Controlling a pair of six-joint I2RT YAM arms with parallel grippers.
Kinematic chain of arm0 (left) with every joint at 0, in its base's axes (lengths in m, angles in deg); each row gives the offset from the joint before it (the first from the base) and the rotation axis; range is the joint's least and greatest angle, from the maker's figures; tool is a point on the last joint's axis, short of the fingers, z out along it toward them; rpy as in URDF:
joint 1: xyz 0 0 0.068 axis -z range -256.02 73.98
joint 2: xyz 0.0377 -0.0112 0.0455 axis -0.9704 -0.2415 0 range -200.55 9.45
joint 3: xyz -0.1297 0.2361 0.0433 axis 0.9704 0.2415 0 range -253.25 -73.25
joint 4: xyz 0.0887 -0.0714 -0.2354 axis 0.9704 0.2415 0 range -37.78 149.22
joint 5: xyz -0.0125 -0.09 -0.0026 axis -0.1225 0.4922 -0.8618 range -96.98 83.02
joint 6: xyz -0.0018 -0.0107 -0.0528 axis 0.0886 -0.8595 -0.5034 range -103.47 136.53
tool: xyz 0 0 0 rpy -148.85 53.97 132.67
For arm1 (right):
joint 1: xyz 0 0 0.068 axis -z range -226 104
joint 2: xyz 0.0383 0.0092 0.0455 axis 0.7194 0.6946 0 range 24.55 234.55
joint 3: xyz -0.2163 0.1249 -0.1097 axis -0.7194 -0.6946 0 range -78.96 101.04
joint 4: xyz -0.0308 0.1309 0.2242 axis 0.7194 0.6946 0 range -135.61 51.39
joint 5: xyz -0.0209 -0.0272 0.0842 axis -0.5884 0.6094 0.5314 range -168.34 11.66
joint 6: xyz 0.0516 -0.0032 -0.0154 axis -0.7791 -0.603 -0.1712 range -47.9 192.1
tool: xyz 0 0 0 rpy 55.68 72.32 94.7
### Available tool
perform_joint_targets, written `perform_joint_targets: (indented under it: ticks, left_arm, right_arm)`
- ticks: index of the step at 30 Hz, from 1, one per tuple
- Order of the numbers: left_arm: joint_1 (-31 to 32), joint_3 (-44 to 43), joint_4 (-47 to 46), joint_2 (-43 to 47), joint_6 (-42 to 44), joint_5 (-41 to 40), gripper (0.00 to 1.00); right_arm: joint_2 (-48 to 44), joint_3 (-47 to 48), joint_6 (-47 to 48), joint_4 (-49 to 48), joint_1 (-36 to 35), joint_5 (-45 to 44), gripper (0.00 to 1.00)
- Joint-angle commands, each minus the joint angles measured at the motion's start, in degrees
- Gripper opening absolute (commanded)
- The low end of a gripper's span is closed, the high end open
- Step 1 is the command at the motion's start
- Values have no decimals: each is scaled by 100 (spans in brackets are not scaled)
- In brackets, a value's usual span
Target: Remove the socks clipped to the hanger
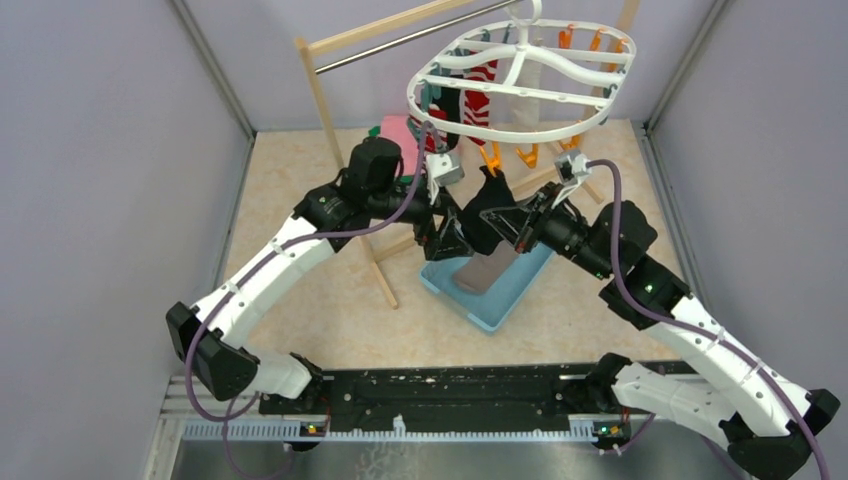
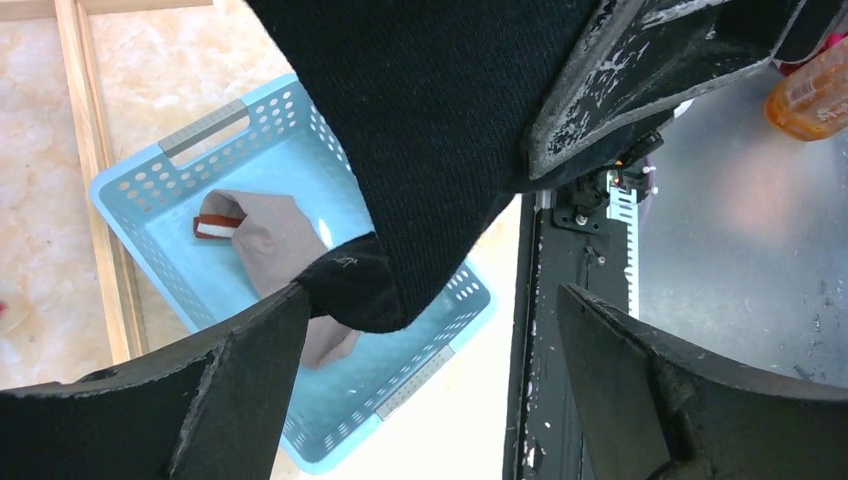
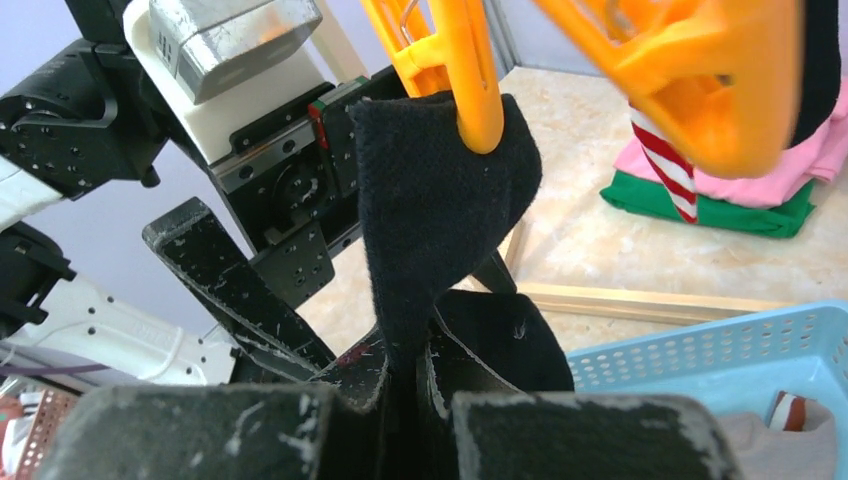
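- Two arms rise from the near edge of the counter [image 1: 300, 300] and bend inward with their elbows out. Their wrists meet above the blue basket [image 1: 478, 308].
- One grey sock [image 1: 486, 272] with a red-and-white cuff already lies in that basket, so the task looks begun but is far from finished.
- The black sock [image 1: 487, 212] hangs over the basket between the two wrists. Its top edge is pinched in an orange clip [image 3: 470, 85], so it is not yet free.
- The right fingers [image 1: 520, 222] are pressed together on the lower part of the black sock, reaching in from the right and angled slightly upward.
- The left fingers [image 1: 448, 240] are spread wide and hold nothing. The sock's toe dangles close beside one of them.
- Farther back, the white hanger [image 1: 425, 100] hangs at the wooden rack [image 1: 322, 90]. A red-and-white striped sock [image 1: 482, 92] and at least one more black one are still clipped on and remain to be removed.
- Farthest back, folded pink and green cloths [image 1: 398, 130] sit on the counter.
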Motion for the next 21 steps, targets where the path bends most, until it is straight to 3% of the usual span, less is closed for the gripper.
perform_joint_targets:
  ticks: [1, 13, 21]
  left_arm:
    - [-234, -348, 153, 252, 240, 372, 99]
    - [-255, -534, 186, 6, -1, 1183, 98]
    - [-174, -526, 75, -352, -343, 1490, 74]
  right_arm:
    - [75, 482, -67, 124, 66, 486, 0]
    - [69, 630, -127, 185, 89, 572, 0]
    - [72, 527, -381, -189, 85, 675, 0]
